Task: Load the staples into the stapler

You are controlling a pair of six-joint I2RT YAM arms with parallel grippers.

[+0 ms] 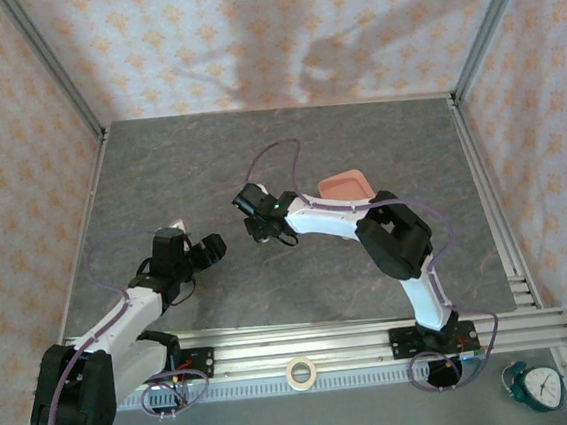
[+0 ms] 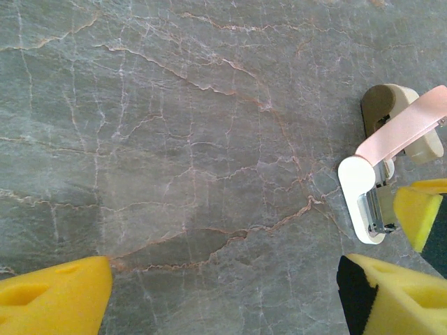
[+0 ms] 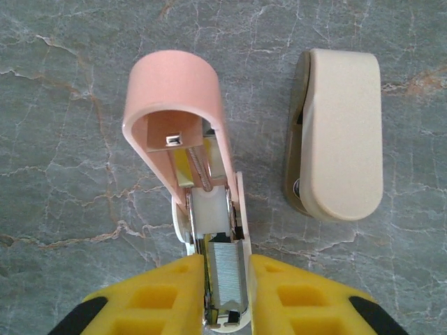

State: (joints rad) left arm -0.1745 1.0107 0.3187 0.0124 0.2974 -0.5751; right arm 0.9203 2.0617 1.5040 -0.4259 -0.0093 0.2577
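Right tool (image 3: 227, 279): two yellow fingers (image 3: 160, 293) pointing down at the table (image 1: 258, 155), one on each side of the near end of the stapler (image 3: 174, 91). The fingers stand just beside the white base; whether they press it or have let it go cannot be told. In the top view the right tool (image 1: 260, 227) lies near the middle of the table, at the end of an arm reaching in from the right.

Stapler: hinged open, its pink lid tilted up and away from the wrist camera, showing the spring and the pusher inside. The white base rests on the table. A grey block of staples (image 3: 227, 269) lies in the metal channel, between the yellow fingers. In the left wrist view the stapler (image 2: 370, 188) sits at the right edge, with one finger of the right tool touching or just beside it.

Beige clip-like object (image 3: 342, 132): lying flat on the table, just to the right of the stapler and apart from it.

Left tool (image 2: 223, 286): released, its yellow fingers wide apart with bare table between them. In the top view the left tool (image 1: 207, 250) hangs near the right tool, to its left.

Pink tray (image 1: 346, 184): on the table behind the right arm.
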